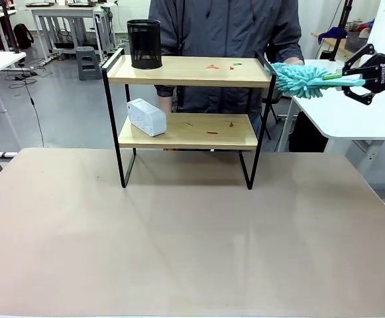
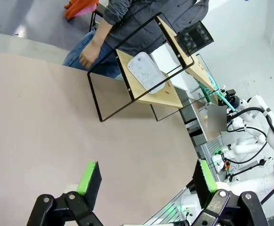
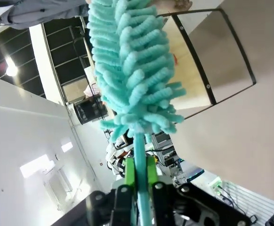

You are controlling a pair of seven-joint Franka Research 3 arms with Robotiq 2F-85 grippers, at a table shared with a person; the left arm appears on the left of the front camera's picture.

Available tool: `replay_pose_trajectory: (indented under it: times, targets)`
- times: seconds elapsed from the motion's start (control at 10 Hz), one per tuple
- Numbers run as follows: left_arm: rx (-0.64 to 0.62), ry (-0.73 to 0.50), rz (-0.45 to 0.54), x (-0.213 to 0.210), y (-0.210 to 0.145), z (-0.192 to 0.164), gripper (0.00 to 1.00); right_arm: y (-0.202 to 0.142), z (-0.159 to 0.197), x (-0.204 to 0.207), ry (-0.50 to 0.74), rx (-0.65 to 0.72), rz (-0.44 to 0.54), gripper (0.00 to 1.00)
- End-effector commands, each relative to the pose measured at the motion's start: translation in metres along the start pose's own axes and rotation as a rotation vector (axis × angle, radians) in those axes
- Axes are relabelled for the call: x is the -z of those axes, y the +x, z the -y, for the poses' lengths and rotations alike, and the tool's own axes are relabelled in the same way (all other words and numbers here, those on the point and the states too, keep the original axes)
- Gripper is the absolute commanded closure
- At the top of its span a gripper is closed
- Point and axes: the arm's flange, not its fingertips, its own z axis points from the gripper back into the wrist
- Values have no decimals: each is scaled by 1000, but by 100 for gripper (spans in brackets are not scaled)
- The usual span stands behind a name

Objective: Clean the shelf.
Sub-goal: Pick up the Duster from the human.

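The shelf [image 1: 189, 71], two light wooden boards in a thin black frame, stands at the table's far side. Small red and green scraps [image 1: 220, 66] lie on its top board, and red scraps [image 1: 211, 132] on the lower one. My right gripper [image 1: 352, 77] hangs in the air just right of the shelf's top board, shut on the handle of a teal fluffy duster [image 1: 303, 80]. The duster [image 3: 132, 70] head points at the shelf's right rail. My left gripper [image 2: 146, 181] is open above the table, well away from the shelf [image 2: 148, 66].
A black mesh cup [image 1: 144, 44] stands on the top board's left end. A white box [image 1: 146, 116] lies on the lower board's left end. A person [image 1: 225, 33] stands right behind the shelf, one hand [image 1: 286, 64] near the duster.
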Motion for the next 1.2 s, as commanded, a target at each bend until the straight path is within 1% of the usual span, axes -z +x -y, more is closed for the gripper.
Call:
replay_pose_trajectory:
  times: [0.0, 0.1, 0.2, 0.3, 0.4, 0.5, 0.6, 0.7, 0.8, 1.1]
  targets:
    - [24, -10, 11, 1, 2, 0, 0, -24, 7, -19, -6, -75, -40, 100]
    - [24, -10, 11, 1, 2, 0, 0, -48, 8, -41, -32, -135, -98, 100]
    - [24, -10, 11, 1, 2, 0, 0, -89, 15, -81, -96, -256, -147, 100]
    - [24, -10, 11, 1, 2, 0, 0, -131, 29, -122, -147, -379, -120, 100]
    - [24, -10, 11, 1, 2, 0, 0, -171, 55, -157, -184, -466, -85, 100]
    - [24, -10, 11, 1, 2, 0, 0, -202, 87, -182, -210, -539, -59, 100]
    - [24, -10, 11, 1, 2, 0, 0, -224, 121, -196, -249, -617, -93, 100]
    - [24, -10, 11, 1, 2, 0, 0, -231, 140, -194, -299, -617, -136, 100]
    - [24, -10, 11, 1, 2, 0, 0, -216, 90, -191, -254, -522, -126, 100]
    - [24, -10, 11, 1, 2, 0, 0, -216, 90, -191, -254, -522, -126, 100]
